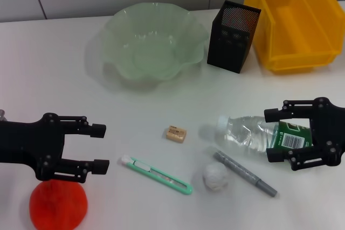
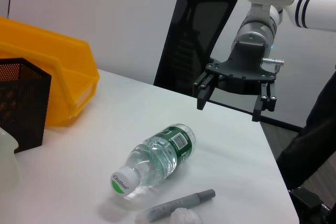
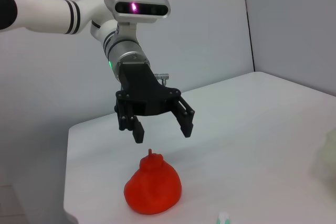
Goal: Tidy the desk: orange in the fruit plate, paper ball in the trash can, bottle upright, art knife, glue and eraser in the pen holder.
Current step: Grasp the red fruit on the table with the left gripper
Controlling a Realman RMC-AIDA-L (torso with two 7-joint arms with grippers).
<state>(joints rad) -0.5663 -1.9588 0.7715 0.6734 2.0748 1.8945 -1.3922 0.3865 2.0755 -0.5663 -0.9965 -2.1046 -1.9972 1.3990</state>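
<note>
The orange (image 1: 58, 206) lies at the near left, just under my open left gripper (image 1: 101, 148); the right wrist view shows that gripper (image 3: 163, 132) hovering above the orange (image 3: 152, 187). At the right the bottle (image 1: 253, 134) lies on its side. My open right gripper (image 1: 270, 136) hangs over its green label end, apart from it, as the left wrist view shows (image 2: 229, 108). Between the arms lie the eraser (image 1: 176, 133), the green art knife (image 1: 156, 174), the paper ball (image 1: 215, 176) and the grey glue stick (image 1: 245, 173).
At the back stand the pale green fruit plate (image 1: 145, 41), the black mesh pen holder (image 1: 233, 36) and the yellow bin (image 1: 294, 20). The table's right edge (image 2: 273, 156) runs close behind the bottle (image 2: 155, 161).
</note>
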